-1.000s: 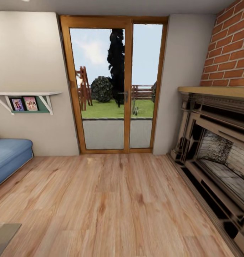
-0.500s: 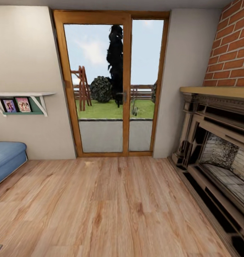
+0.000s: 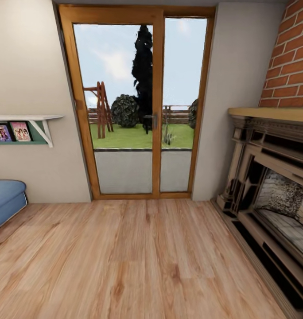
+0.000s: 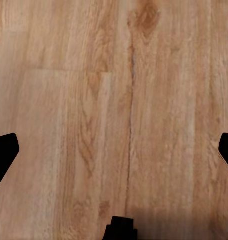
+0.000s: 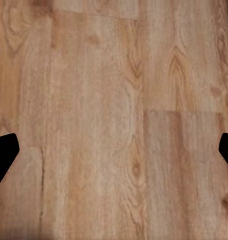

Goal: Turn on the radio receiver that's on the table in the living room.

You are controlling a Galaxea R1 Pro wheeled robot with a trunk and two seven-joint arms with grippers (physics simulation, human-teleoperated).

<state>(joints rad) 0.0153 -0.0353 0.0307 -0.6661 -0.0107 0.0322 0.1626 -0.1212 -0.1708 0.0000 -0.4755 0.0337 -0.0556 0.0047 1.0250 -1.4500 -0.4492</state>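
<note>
The red radio receiver and the grey coffee table are out of view. The head view looks across the living room's wood floor toward a wood-framed glass door. The end of the light blue sofa shows at the left edge. In the left wrist view my left gripper hangs open over bare floorboards, its black fingertips far apart. My right gripper is likewise open above the floor, fingertips spread wide, nothing between them.
A large carved fireplace with a wooden mantel runs along the right wall under red brick. A white wall shelf with framed photos hangs above the sofa end. A garden lies beyond the door glass.
The camera has moved closer to the door: the sofa and shelf slid left, and the grey table corner at the lower left has left the picture.
</note>
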